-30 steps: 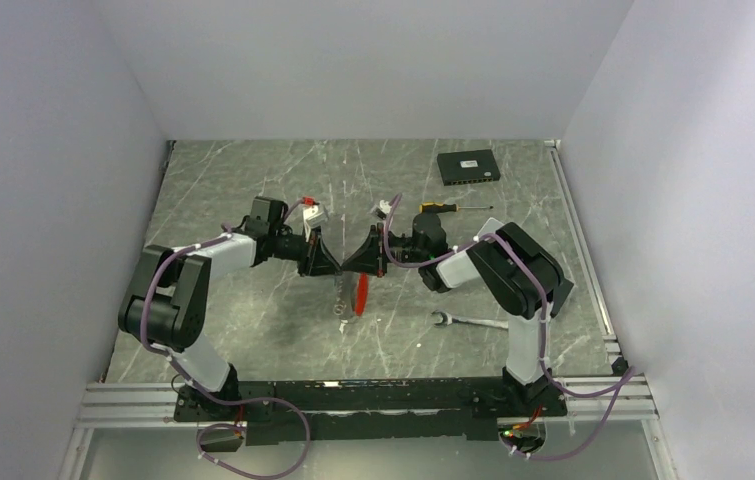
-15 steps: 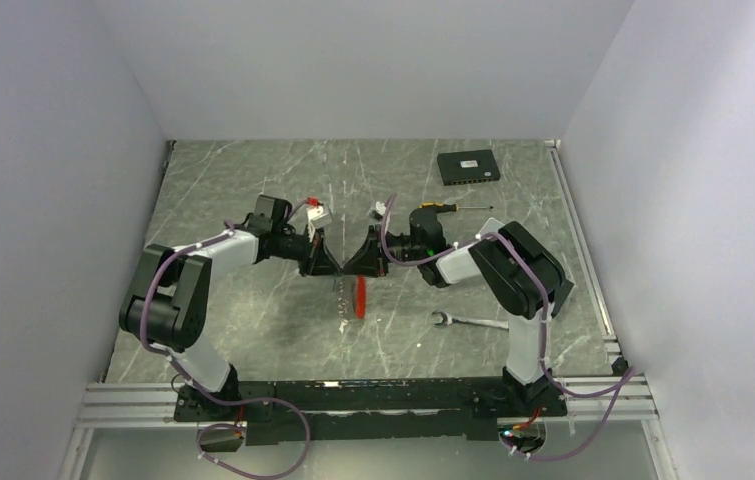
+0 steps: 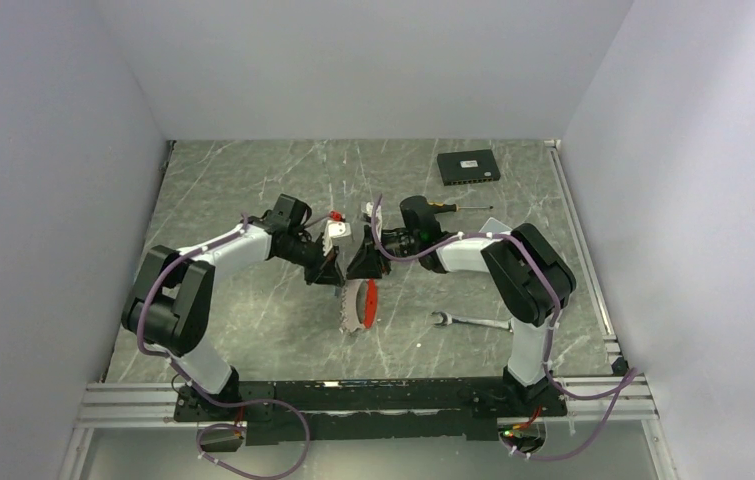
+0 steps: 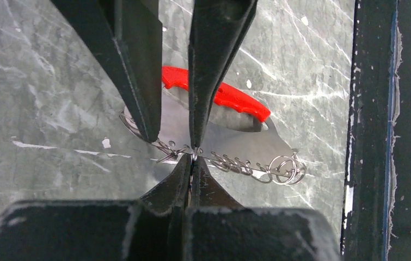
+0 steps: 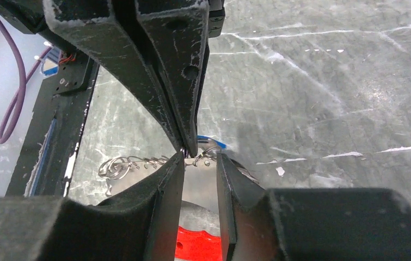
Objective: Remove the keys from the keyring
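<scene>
Mid-frame over the tabletop [image 3: 253, 180], the fingers of the left gripper [image 4: 193, 159] are pinching the keyring [image 4: 230, 163] by its chain, while those of the right gripper [image 5: 200, 163] are standing apart around it. I'd judge they're setting up to open the ring. The right fingers are going to need a precise bite just beside the left.

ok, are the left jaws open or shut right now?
Shut on the keyring: in the left wrist view the left gripper has its jaws pressed together, the chain pinched between them.

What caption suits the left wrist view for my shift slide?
Left gripper, jaws shut, pinches the keyring chain; right gripper, jaws open, flanks the pinch, red handle behind.
</scene>
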